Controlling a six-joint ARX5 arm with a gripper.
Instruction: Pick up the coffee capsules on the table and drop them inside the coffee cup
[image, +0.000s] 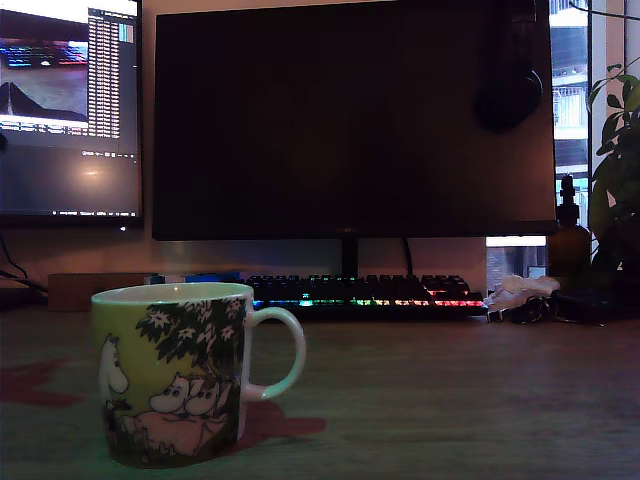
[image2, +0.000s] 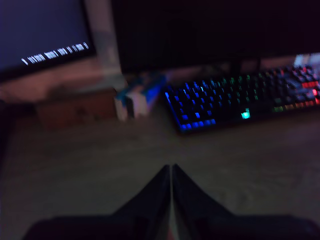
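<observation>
The coffee cup (image: 175, 375), yellow-green with white cartoon figures and a white loop handle, stands on the table (image: 450, 400) at the exterior view's lower left. No coffee capsules show in either view. My gripper (image2: 171, 170) appears only in the blurred wrist view, its two dark fingers pressed together with nothing visible between them, hovering above the wood-grain table (image2: 75, 165). The arm is out of the exterior view. The cup does not show in the wrist view.
A backlit keyboard (image: 365, 295) lies at the table's back under a large dark monitor (image: 350, 120). A second lit screen (image: 65, 110) is at the exterior view's left. A brown bottle (image: 568, 240), a plant (image: 618, 160) and crumpled items (image: 520, 295) sit at the right. A small box (image2: 140, 97) stands beside the keyboard.
</observation>
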